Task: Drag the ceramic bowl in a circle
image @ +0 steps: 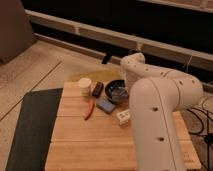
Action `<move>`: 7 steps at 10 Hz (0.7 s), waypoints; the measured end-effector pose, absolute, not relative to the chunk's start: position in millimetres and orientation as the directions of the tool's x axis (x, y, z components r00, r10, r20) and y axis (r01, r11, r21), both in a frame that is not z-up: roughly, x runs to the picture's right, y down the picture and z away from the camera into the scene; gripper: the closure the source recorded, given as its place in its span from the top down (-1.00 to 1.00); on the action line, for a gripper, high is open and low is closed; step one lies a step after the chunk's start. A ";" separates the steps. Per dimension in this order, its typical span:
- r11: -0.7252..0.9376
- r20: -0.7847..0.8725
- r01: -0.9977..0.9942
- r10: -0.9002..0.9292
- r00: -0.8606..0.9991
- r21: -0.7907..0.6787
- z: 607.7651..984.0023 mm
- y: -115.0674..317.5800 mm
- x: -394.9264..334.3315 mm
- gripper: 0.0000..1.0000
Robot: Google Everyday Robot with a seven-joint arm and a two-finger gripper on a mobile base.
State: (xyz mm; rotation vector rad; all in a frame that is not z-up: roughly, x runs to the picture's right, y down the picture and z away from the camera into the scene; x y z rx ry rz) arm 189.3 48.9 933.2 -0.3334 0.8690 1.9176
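Observation:
The ceramic bowl (115, 90), round, shallow and glossy dark, sits on the far part of the wooden table (85, 142), right of the cream jar (85, 86). My gripper (127, 86) is at the bowl's right rim, at the end of the white arm (155, 110) that bends down from the right. The arm's wrist covers most of the gripper and the bowl's right edge.
A small dark object (98, 88) lies between the jar and the bowl. A blue block (105, 105), an orange-red stick-like thing (90, 109) and a small white object (123, 116) lie just in front of the bowl. A dark mat (27, 130) borders the table's left side.

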 end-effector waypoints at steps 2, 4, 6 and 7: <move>-0.280 -0.562 -0.850 0.652 -0.509 0.446 936.2 53.0 195.6 0.26; -0.282 -0.570 -0.851 0.644 -0.511 0.443 940.0 56.1 197.1 0.59; -0.284 -0.572 -0.851 0.642 -0.511 0.442 939.7 56.2 196.0 0.60; -0.284 -0.572 -0.851 0.642 -0.511 0.441 939.7 56.2 196.0 0.60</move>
